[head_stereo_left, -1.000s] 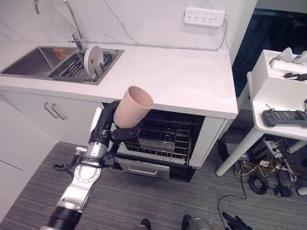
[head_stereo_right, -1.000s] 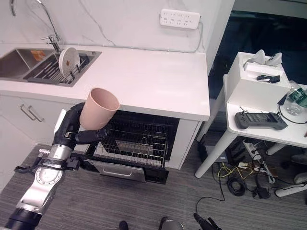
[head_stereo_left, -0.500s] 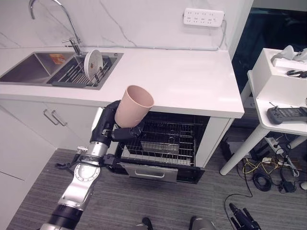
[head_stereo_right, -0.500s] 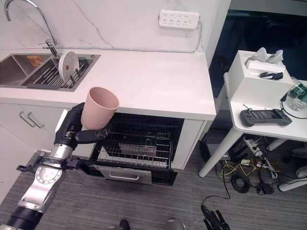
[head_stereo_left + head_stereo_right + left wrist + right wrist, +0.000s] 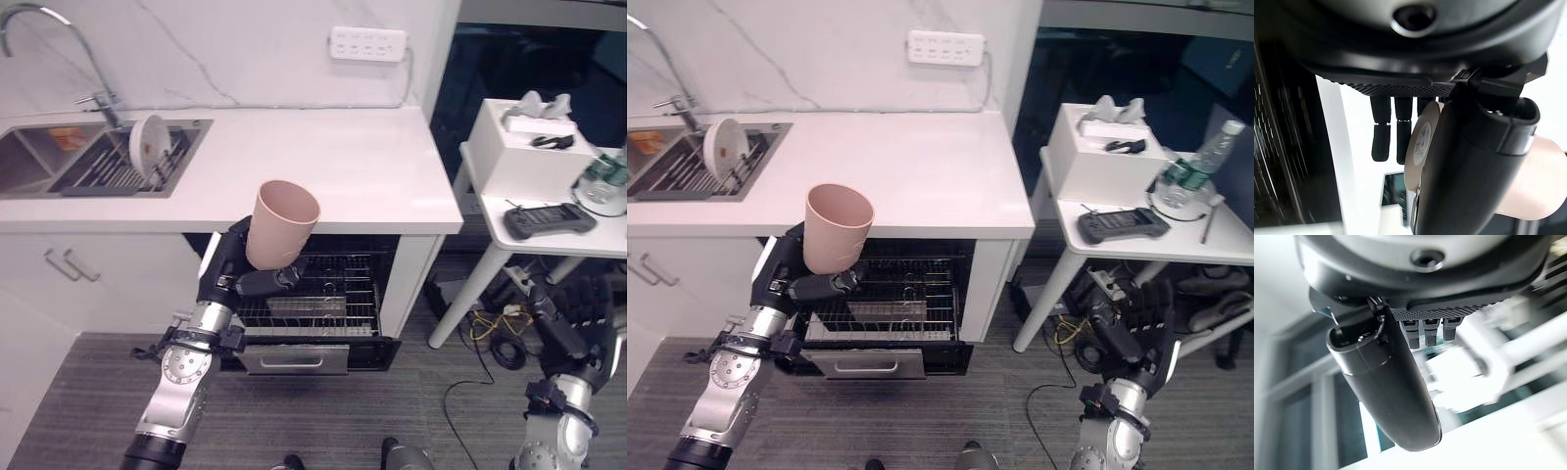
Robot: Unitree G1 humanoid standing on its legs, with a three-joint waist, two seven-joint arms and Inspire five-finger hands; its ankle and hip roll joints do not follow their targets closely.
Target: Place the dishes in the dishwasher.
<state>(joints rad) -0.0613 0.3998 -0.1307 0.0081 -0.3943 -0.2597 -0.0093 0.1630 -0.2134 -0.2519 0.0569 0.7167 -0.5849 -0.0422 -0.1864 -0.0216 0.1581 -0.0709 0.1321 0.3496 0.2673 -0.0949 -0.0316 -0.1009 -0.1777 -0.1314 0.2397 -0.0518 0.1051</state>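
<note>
Left hand (image 5: 233, 277) fingers clamped round upright pink cup (image 5: 281, 223), mouth up, held just above and in front of the open dishwasher rack (image 5: 318, 294); right hand (image 5: 1132, 318) far off, fingers relaxed apart.

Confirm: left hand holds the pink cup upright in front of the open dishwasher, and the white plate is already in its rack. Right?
Not quite. The left hand does hold the pink cup upright before the open dishwasher, but the white plate stands in the drying rack at the sink, not in the dishwasher. The left eye view shows it.
</note>
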